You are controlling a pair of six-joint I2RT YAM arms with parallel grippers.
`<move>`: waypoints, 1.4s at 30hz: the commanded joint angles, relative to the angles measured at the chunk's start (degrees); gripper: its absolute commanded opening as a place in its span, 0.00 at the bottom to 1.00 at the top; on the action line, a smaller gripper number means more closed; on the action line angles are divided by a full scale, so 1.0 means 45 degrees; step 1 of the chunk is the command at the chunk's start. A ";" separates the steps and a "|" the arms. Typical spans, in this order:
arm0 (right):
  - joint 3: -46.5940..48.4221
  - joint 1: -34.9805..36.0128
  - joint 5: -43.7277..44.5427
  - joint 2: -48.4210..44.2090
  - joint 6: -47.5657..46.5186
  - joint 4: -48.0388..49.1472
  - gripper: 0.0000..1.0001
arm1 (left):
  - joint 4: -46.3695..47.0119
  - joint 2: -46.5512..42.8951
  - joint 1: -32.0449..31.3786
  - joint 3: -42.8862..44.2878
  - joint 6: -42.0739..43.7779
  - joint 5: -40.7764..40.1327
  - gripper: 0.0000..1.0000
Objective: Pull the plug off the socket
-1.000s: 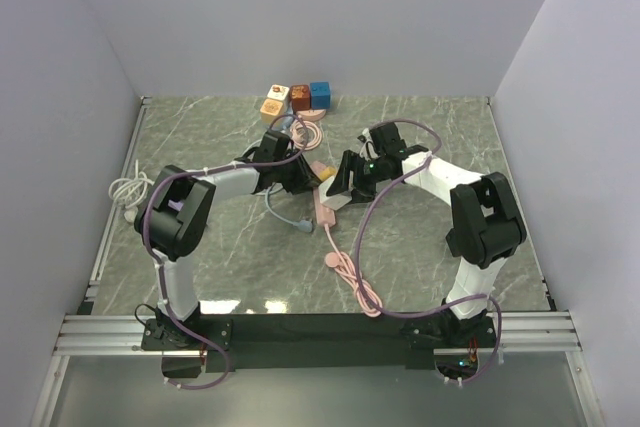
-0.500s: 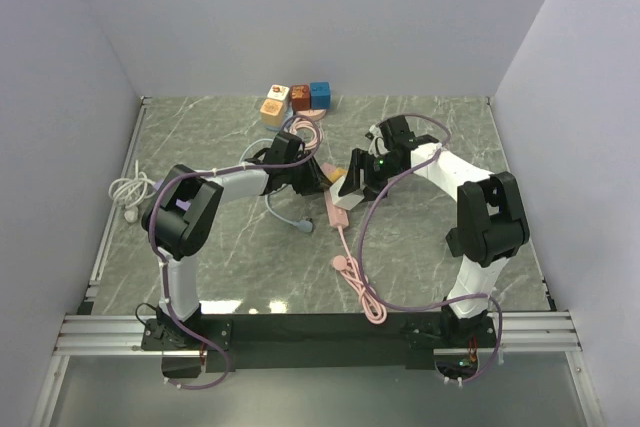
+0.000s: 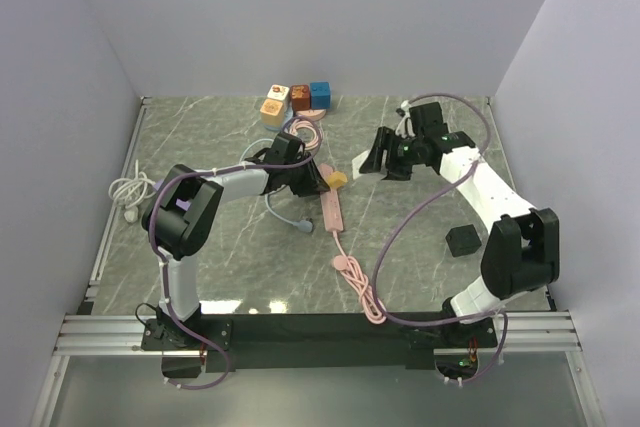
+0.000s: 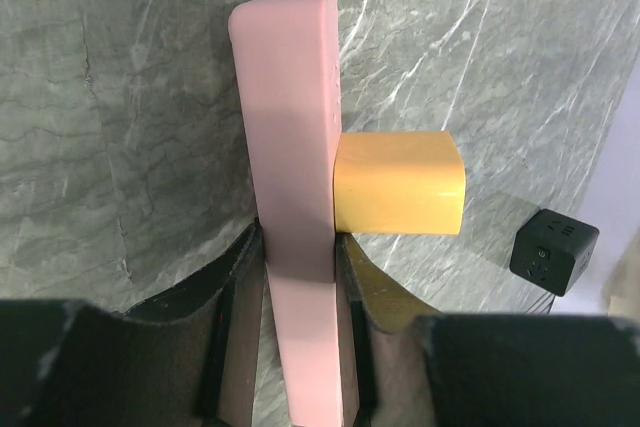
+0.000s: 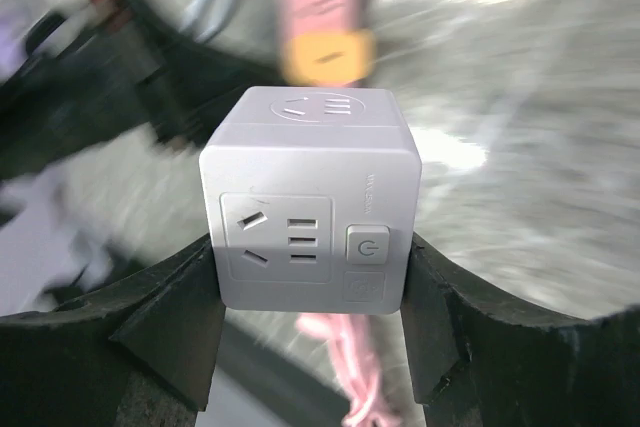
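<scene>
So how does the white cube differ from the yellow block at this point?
The white cube is off the pink strip, held in the right gripper; the yellow block sits against the strip, which the left gripper clamps. The white cube shows socket holes and a power button; the yellow block's sides look plain. Both are boxy.

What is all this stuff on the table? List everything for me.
power strip: one, pink, mid-table, cord trailing toward the bases.
yellow plug: one, yellow, against the strip's side.
white cube plug: one, white, held off the strip.
black cube: one, black, right side.
blocks: three, tan, brown, blue, back edge.
coiled cable: one, pink, before the blocks.
white cable: one, white, left edge.
grey cable: one, grey, left of the strip.
left gripper: one, black, shut on the power strip.
right gripper: one, black, shut on the white cube plug.
</scene>
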 commanded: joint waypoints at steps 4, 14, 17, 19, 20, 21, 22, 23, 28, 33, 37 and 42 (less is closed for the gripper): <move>0.0697 -0.0980 0.7284 0.0321 0.1473 -0.2550 0.00 | -0.0612 -0.0061 0.0044 0.0439 0.0294 0.0102 0.01; -0.0298 -0.2934 1.1002 0.1062 0.3310 -0.3474 0.00 | -0.1352 -0.3123 0.0063 0.1845 0.0156 0.1119 0.01; -0.0532 -0.3091 1.1450 0.1454 0.3526 -0.3514 0.00 | -0.1958 -0.4138 0.0063 0.1769 0.0176 0.1372 0.01; -0.0747 -0.3517 1.1550 0.1728 0.3799 -0.3514 0.00 | -0.2426 -0.4707 0.0063 0.1555 0.0254 0.1393 0.01; -0.0825 -0.3598 1.1628 0.1864 0.3935 -0.3533 0.00 | -0.2718 -0.5329 0.0083 0.1476 0.0332 0.1238 0.01; -0.0865 -0.3657 1.1706 0.1924 0.3995 -0.3494 0.00 | -0.3359 -0.5644 0.0179 0.1398 0.0468 0.0908 0.01; -0.0884 -0.3793 1.1707 0.1963 0.4015 -0.3533 0.00 | -0.3713 -0.5976 0.0258 0.1127 0.0547 0.0750 0.01; -0.0885 -0.3833 1.1784 0.2079 0.4111 -0.3591 0.00 | -0.4007 -0.6617 0.0413 0.0930 0.0586 0.0632 0.01; -0.0768 -0.3989 1.2331 0.2237 0.4386 -0.4060 0.00 | -0.6074 -0.9078 0.2754 -0.0630 0.1054 0.0359 0.01; -0.0982 -0.4009 1.1825 0.2002 0.4249 -0.3924 0.00 | -0.8225 -1.0139 0.5899 -0.0888 0.2905 -0.0287 0.00; -0.1080 -0.4009 1.0986 0.2119 0.3938 -0.3709 0.11 | -0.9166 -0.9712 0.7658 -0.0888 0.4022 -0.0501 0.00; -0.1353 -0.4009 1.0515 0.2159 0.3819 -0.3533 0.42 | -0.8620 -0.8463 0.9083 -0.0810 0.4570 -0.1535 0.00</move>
